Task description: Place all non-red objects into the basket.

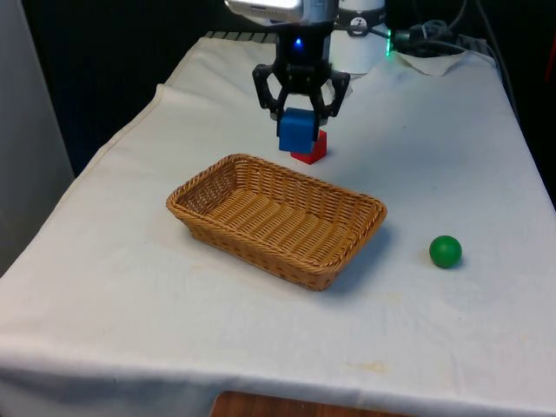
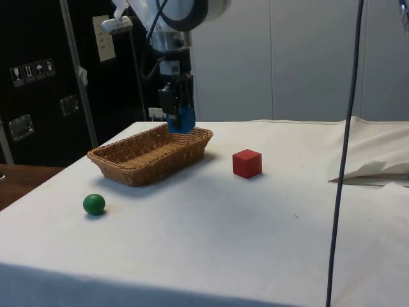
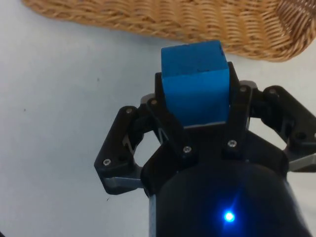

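— What are the jaws doing?
— Clamped on the blue cube (image 1: 297, 130); the black two-finger gripper (image 1: 300, 115) holds it above the woven wicker basket's (image 1: 276, 217) far rim.
— And around the basket?
— A red cube (image 1: 311, 148) beyond it, a green ball (image 1: 445, 251) off the front view's right.

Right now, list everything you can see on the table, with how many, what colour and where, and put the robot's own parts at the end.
basket: one, tan wicker, mid-table, nothing in it.
blue cube: one, blue, held in the air by the basket's far rim, not yet inside.
red cube: one, red, on the cloth beyond the basket, apart from it.
ball: one, green, on the cloth towards the front view's right of the basket.
cloth: one, white, covering the table.
paper: one crumpled white sheet, on the cloth near the robot's base.
claw: one, black, shut on the blue cube.
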{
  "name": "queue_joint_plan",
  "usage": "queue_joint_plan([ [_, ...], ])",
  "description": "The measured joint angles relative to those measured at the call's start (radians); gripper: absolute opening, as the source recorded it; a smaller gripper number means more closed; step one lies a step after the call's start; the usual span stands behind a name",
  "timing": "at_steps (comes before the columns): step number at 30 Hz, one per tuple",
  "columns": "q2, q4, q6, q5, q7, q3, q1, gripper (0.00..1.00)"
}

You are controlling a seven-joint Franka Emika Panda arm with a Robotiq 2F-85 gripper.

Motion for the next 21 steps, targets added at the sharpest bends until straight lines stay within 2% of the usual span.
queue_joint_plan([
  [7, 0.023, 0.024, 0.000, 0.011, -0.010, -0.021, -0.005, 0.00],
  [13, 0.055, 0.056, 0.007, 0.084, -0.064, -0.037, -0.011, 0.00],
  [15, 0.055, 0.056, 0.007, 0.084, -0.064, -0.037, -0.011, 0.00],
  [17, 0.079, 0.078, 0.010, 0.118, -0.085, -0.041, -0.014, 0.00],
  [21, 0.107, 0.104, 0.012, 0.149, -0.101, -0.045, -0.016, 0.00],
])
